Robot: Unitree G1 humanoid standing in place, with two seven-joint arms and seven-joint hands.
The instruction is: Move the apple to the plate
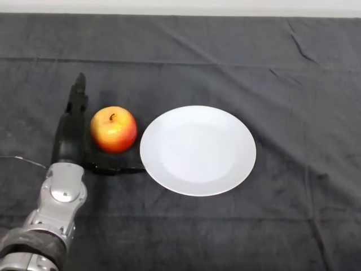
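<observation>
A red and yellow apple (114, 129) stands on the dark cloth just left of a white plate (198, 150). My left hand (71, 131) lies directly to the apple's left, its fingers (77, 96) straight and pointing away from me along the apple's far-left side. The thumb (115, 167) reaches out under the apple's near side toward the plate's rim. The hand is open and cups the apple without closing on it. The plate holds nothing.
The dark cloth (282, 84) covers the whole table, with creases at the back and far right. The silver-grey forearm (56, 203) enters from the lower left corner.
</observation>
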